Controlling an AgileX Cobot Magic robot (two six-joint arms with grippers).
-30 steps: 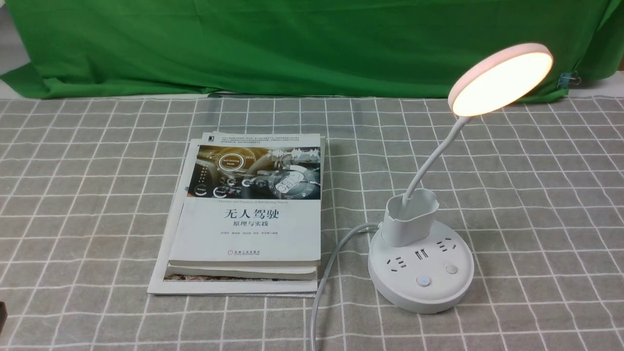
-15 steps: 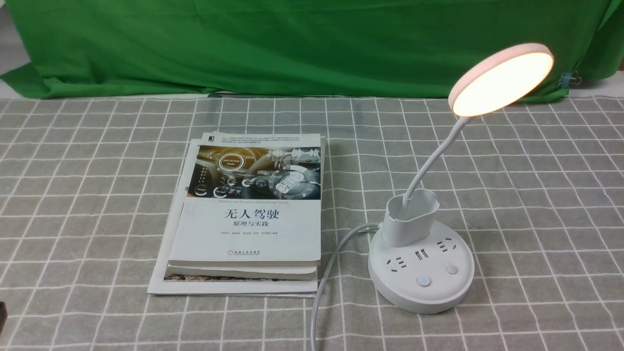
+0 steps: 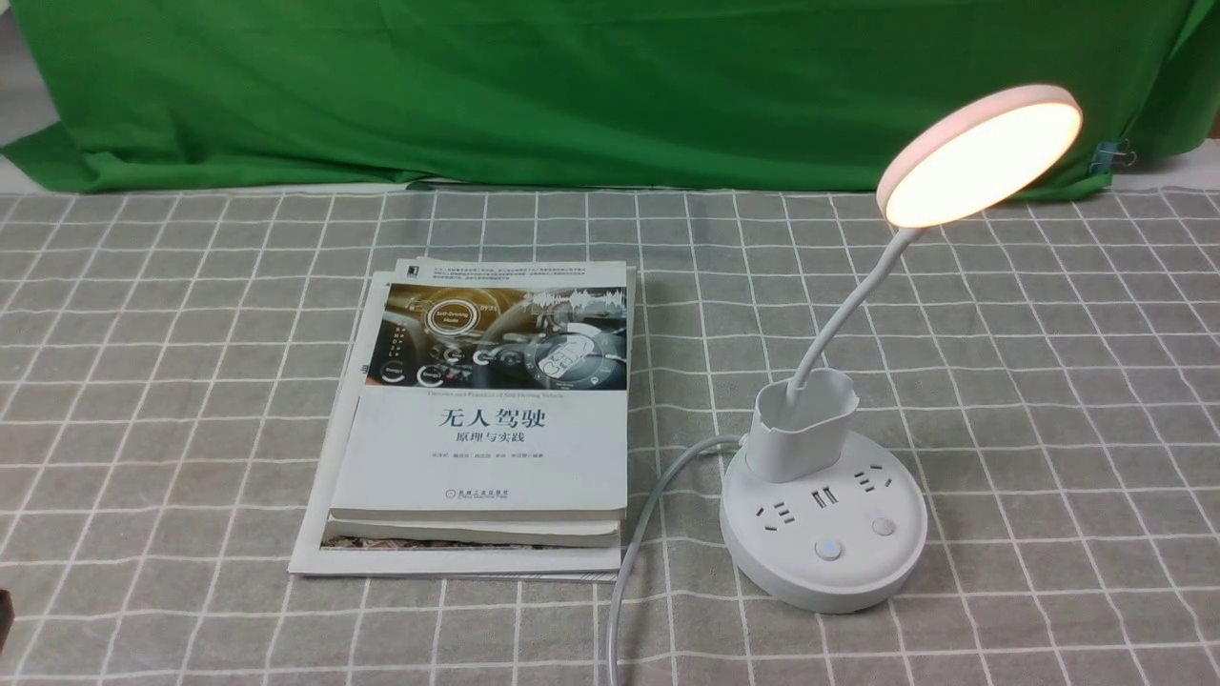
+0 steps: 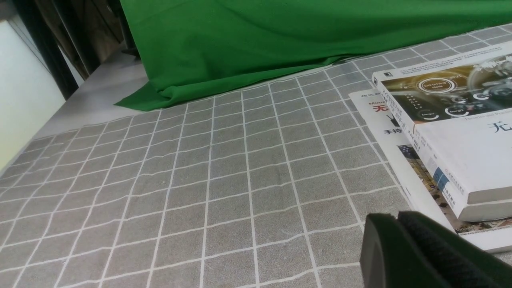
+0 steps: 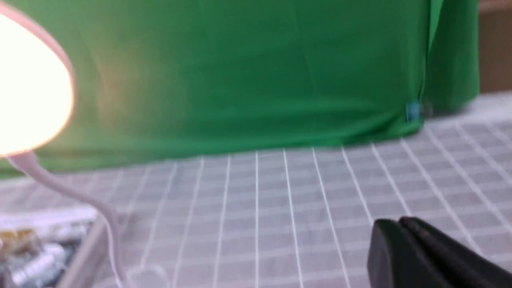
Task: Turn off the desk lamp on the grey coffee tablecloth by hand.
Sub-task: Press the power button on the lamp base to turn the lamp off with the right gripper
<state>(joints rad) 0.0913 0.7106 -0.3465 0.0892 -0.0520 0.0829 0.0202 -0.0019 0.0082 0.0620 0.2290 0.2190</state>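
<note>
The desk lamp (image 3: 801, 429) shines on the grey coffee tablecloth (image 3: 1048, 381) beside the books (image 3: 486, 448), so turning it off is not done yet, and the left pincer (image 4: 396, 218) and right pincer (image 5: 396, 224) are both pressed together, holding nothing.

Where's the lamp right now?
Front view: the lamp stands on the right of the tablecloth, lit, just right of the books.

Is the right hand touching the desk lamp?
Apart. The front view shows the whole desk lamp untouched; the right hand is out of frame there.
</note>
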